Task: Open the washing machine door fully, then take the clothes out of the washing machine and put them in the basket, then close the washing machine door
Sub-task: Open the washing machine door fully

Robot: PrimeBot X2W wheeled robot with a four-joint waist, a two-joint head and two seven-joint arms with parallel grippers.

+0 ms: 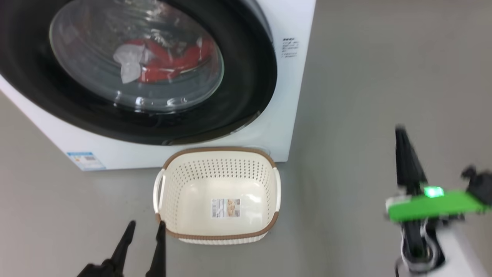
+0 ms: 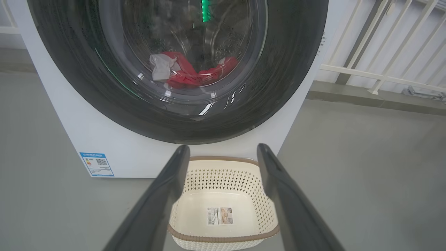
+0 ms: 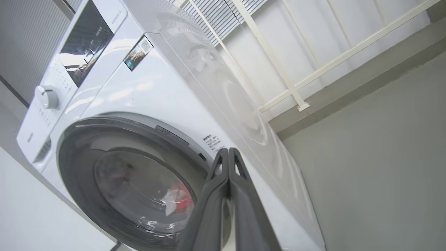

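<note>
The washing machine door (image 1: 250,77) is closed, the clothes (image 1: 169,61) behind its glass; the basket (image 1: 219,149) stands on the floor (image 1: 346,115) just before it. The left hand (image 1: 147,224) is released, the right hand (image 1: 401,132) clenched on nothing.

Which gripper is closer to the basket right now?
Left. The left gripper is open beside the basket, at its near left corner; the right gripper, shut, is well off to its right.

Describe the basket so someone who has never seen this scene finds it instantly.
Start at the big white washing machine with its round black-rimmed door. On the floor right before it sits the basket. It is cream perforated plastic with a brown rim.
</note>
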